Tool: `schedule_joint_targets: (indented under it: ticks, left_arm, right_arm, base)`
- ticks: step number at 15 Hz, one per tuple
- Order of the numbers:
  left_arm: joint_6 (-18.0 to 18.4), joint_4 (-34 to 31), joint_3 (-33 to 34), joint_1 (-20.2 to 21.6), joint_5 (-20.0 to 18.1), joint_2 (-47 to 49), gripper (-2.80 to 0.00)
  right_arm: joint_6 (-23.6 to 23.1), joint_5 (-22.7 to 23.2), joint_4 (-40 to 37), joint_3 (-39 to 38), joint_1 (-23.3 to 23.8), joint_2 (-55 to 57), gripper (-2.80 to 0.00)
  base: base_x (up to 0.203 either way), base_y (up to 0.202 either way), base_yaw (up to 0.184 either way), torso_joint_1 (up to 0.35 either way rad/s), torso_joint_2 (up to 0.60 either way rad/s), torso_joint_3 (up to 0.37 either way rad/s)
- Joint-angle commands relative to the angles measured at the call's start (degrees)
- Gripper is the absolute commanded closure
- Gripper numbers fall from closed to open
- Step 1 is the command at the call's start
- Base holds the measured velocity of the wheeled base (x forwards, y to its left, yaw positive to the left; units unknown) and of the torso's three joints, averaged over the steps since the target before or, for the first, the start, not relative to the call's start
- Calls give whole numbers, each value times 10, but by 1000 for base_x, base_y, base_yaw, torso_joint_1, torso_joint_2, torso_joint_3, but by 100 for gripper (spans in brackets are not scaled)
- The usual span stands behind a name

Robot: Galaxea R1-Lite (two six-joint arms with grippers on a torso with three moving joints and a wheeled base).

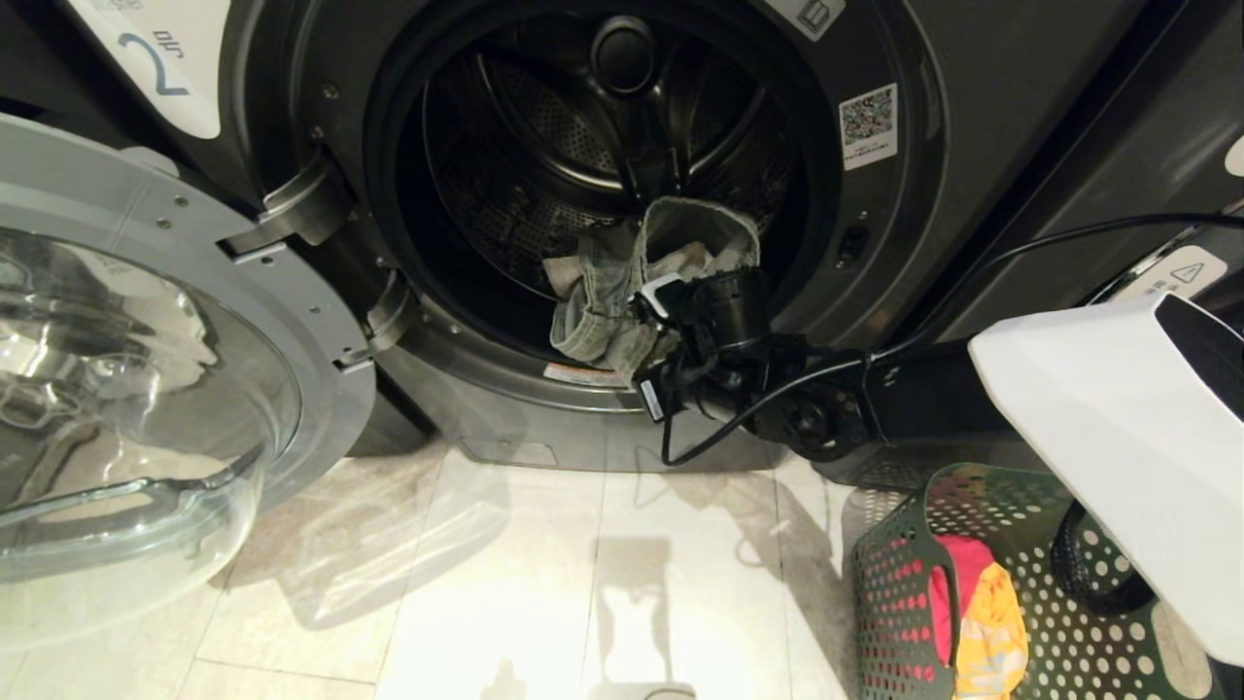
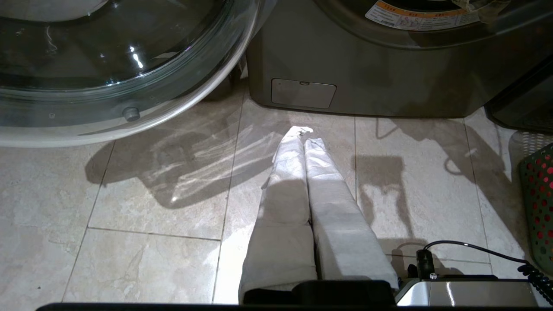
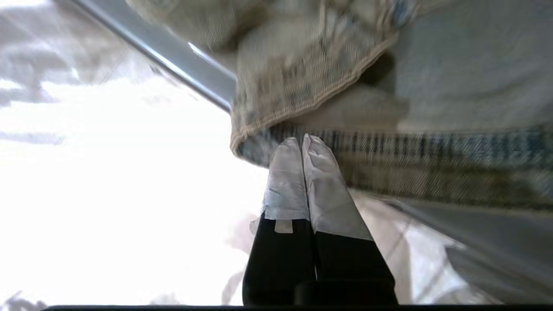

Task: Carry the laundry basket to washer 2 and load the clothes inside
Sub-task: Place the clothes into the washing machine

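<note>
denim at the drum mouth of washer 2

the right gripper [image 3: 302,140] reaches into the open mouth of washer 2 [image 1: 875,58], its two taped fingers [image 3: 285,172] pressed together with no gap between them. the fingertips sit against the hem of a faded denim garment [image 1: 622,282]; whether any cloth is pinched between them cannot be told. the denim lies just ahead of and above the gripper, draped over the lower lip of the opening, part inside the perforated drum [image 1: 544,126] and part hanging over the door seal. the machine's glass door [image 1: 126,389] stands swung wide, well off to the gripper's left side (its white label with the blue numeral 2 shows above the hinge). behind and below the arm, on the tiled floor [image 1: 544,583], stands the laundry basket [image 1: 894,574], dark green and perforated, with a red garment [image 1: 957,583] and an orange-yellow garment [image 1: 991,632] lying in it. the left gripper [image 2: 302,136] hangs over the floor tiles in front of the washer's base panel, fingers closed on nothing, with the door glass off to one side of it and the basket's edge to the other.
</note>
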State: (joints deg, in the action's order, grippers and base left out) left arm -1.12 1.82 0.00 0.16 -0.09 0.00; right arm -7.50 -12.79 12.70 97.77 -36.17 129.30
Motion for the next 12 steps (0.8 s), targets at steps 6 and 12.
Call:
schedule_joint_targets:
  ticks: [6, 12]
  left_arm:
    - [0, 0, 6, 0, 0, 0, 0]
    - [0, 0, 6, 0, 0, 0, 0]
  right_arm:
    - [-8, -28, -28, 131, 14, 96, 0]
    - [-13, -33, 135, 150, 17, 128, 0]
  base:
    - [0, 0, 0, 0, 0, 0]
    - [0, 0, 0, 0, 0, 0]
